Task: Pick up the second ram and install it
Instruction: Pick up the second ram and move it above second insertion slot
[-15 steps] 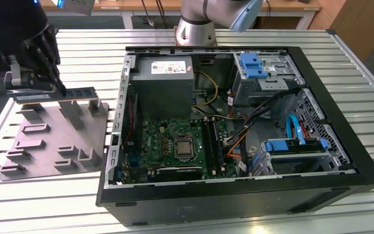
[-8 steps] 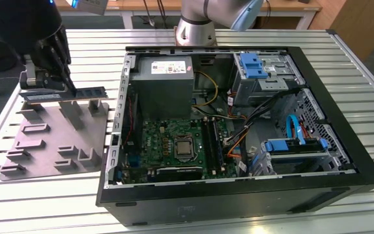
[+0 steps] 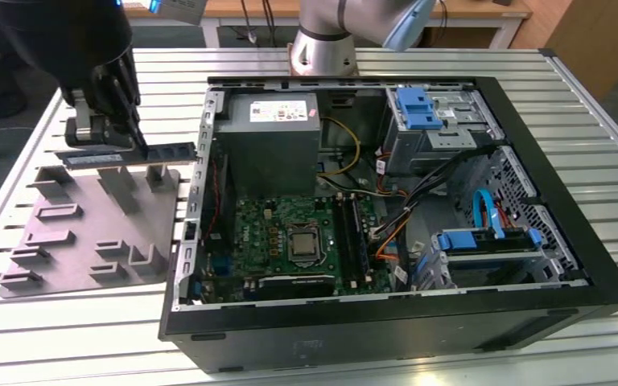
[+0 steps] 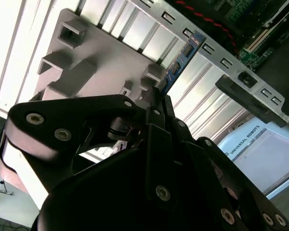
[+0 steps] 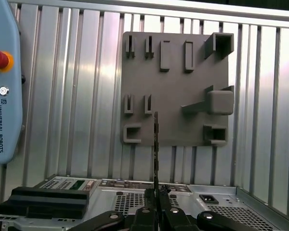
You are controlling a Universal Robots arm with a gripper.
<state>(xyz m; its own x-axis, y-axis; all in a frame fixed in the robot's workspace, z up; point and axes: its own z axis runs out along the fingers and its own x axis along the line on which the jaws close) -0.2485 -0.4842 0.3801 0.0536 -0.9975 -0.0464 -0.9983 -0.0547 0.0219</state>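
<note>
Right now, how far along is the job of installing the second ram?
Done: the second ram is off the grey holder plate, raised above it. In hand: the gripper is shut on the stick. Left: installing. The stick hangs outside the computer case, not in the motherboard slots.

Open black PC case [image 3: 395, 338] on slatted metal table [image 3: 62, 338], grey holder plate [image 3: 73, 241] just beside it.
Case on its side: green motherboard [image 3: 255, 229], grey power supply [image 3: 271, 137] behind it, blue drive brackets [image 3: 422, 108] toward the exterior view's right, loose cables [image 3: 395, 217] between. Plate on the exterior view's left, moulded blocks and slots standing up.
</note>
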